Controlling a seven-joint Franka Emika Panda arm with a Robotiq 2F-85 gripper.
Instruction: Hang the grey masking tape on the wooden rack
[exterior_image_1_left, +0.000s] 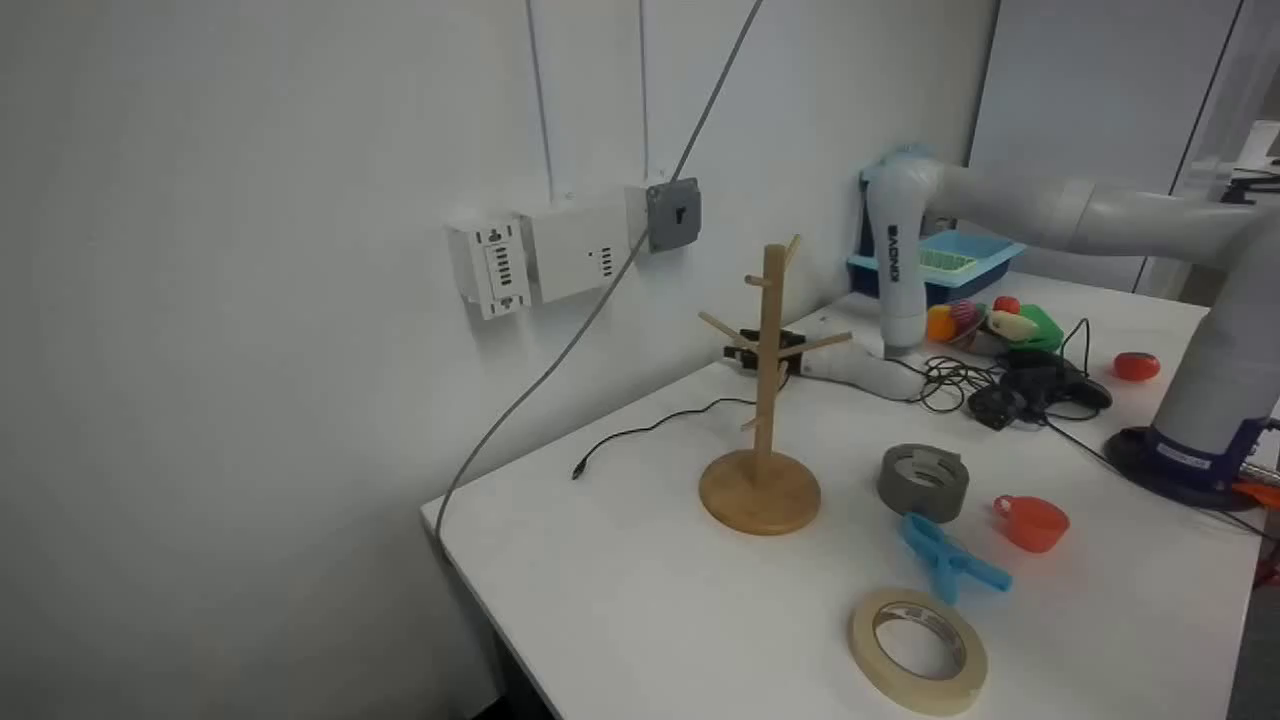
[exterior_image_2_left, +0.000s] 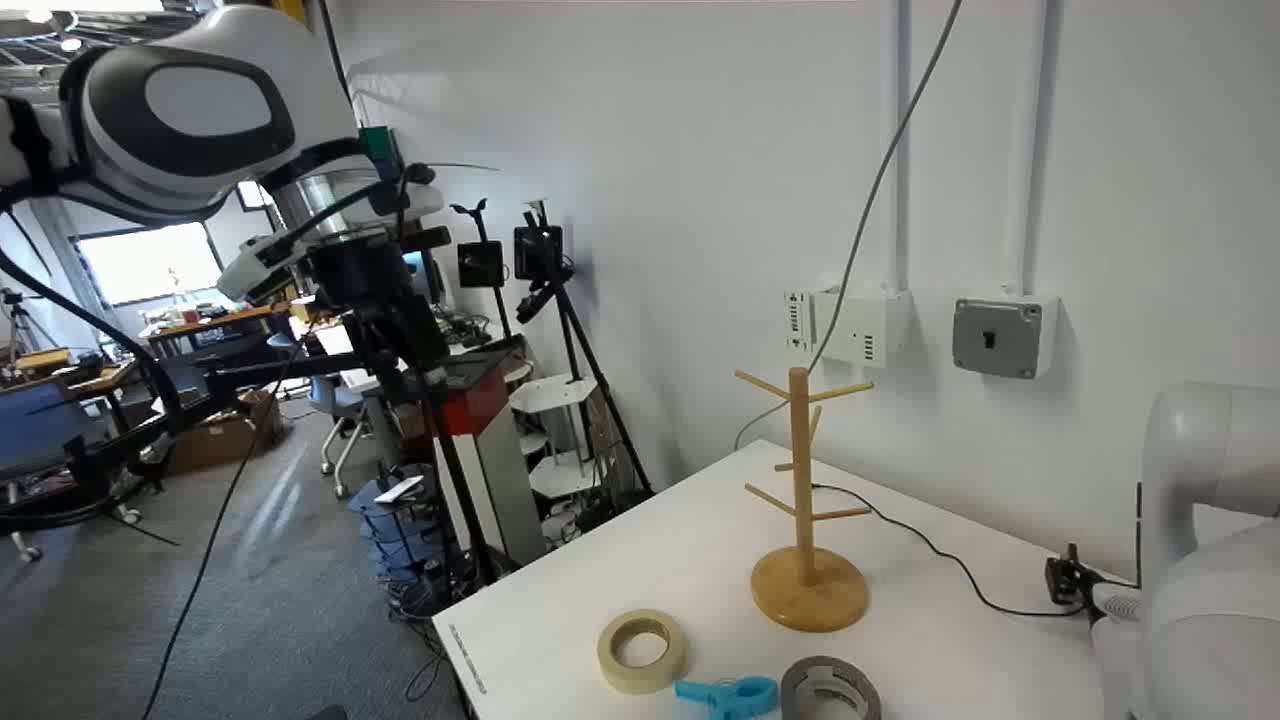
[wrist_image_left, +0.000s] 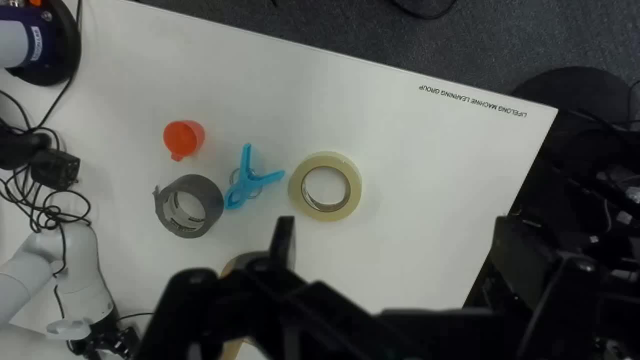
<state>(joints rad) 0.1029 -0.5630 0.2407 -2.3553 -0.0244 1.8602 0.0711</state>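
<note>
The grey masking tape (exterior_image_1_left: 915, 497) lies flat on the white table, right of the wooden rack (exterior_image_1_left: 768, 370) in an exterior view. It also shows at the bottom edge of an exterior view (exterior_image_2_left: 832, 666) and at left in the wrist view (wrist_image_left: 212, 200). The rack stands upright with bare pegs; it also shows in an exterior view (exterior_image_2_left: 803, 470). In the wrist view the gripper hides most of it. My gripper (wrist_image_left: 393, 225) is open and empty, high above the table. In an exterior view it hangs at left (exterior_image_2_left: 425, 365), well away from rack and tape.
A blue clamp (exterior_image_1_left: 945, 562) lies close beside the grey tape. A cream tape ring (exterior_image_1_left: 875, 655) and a red cup (exterior_image_1_left: 1037, 525) lie near. A second white arm (exterior_image_1_left: 905, 250), cables (exterior_image_1_left: 950, 380) and a bowl of toy food occupy the table's far part. A wall stands behind the rack.
</note>
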